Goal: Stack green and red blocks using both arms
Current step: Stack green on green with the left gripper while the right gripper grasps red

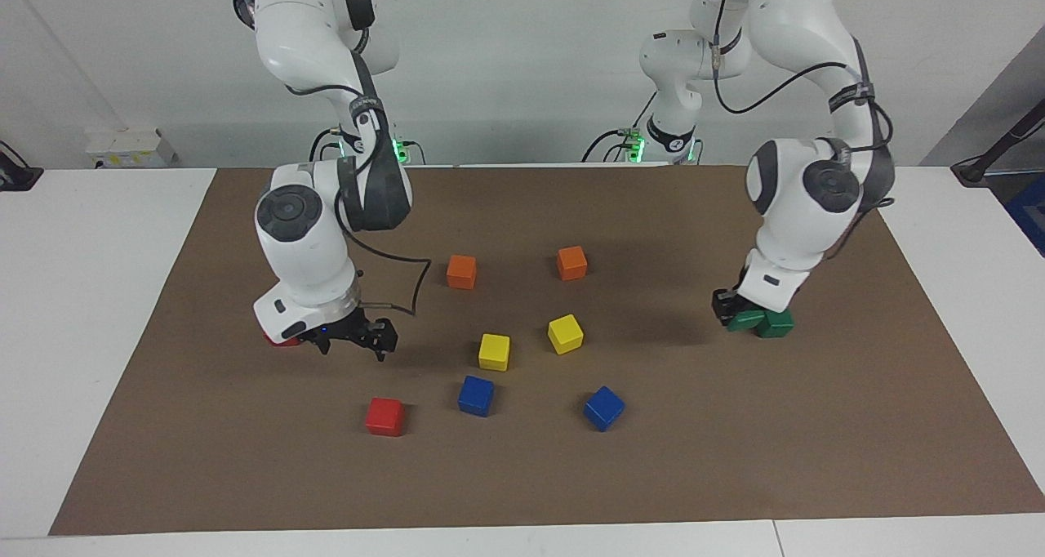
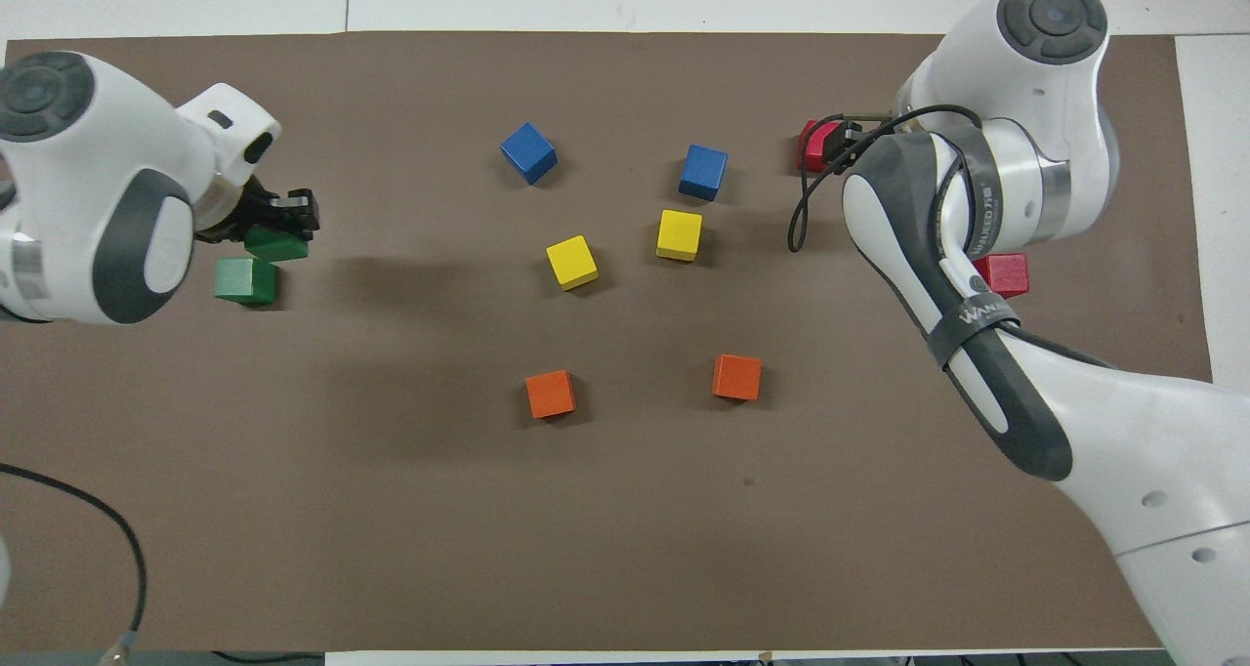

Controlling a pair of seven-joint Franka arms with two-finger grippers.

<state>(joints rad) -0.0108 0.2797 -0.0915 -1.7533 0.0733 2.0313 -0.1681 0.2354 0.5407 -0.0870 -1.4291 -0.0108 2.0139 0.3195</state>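
Two dark green blocks are at the left arm's end. One green block (image 1: 776,323) (image 2: 244,280) lies free. The other green block (image 1: 743,322) (image 2: 277,245) is turned at an angle in my left gripper (image 1: 729,310) (image 2: 289,215), which holds it up above the mat. My right gripper (image 1: 353,340) (image 2: 842,141) is open and empty, hanging over the mat between two red blocks. One red block (image 1: 384,416) (image 2: 812,145) lies farther from the robots. The other red block (image 1: 282,341) (image 2: 1003,273) is half hidden under the right wrist.
Between the arms lie two orange cubes (image 1: 461,271) (image 1: 571,263), two yellow cubes (image 1: 494,351) (image 1: 565,333) and two blue cubes (image 1: 476,395) (image 1: 603,407). The white table (image 1: 98,296) surrounds the mat.
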